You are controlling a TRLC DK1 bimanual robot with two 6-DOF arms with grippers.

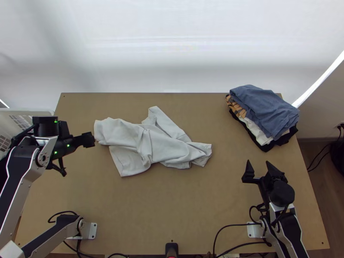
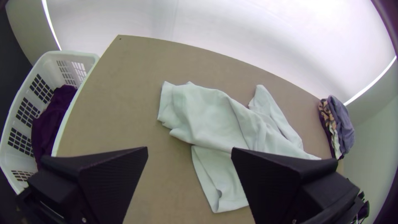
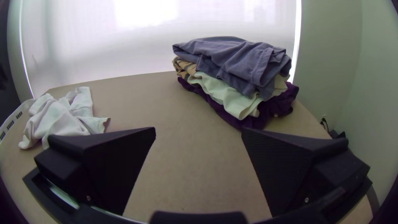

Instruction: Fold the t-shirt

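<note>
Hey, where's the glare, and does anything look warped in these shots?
Top view: the pale screen glows behind the table, greyer at upper left. Left wrist view: the table's far edge bows, corners darken. Right wrist view: strongest glare high on the screen.

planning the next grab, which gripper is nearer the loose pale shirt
Left: the left gripper is just to the left of the pale shirt, while the right gripper is clearly farther off, to its right.
</note>
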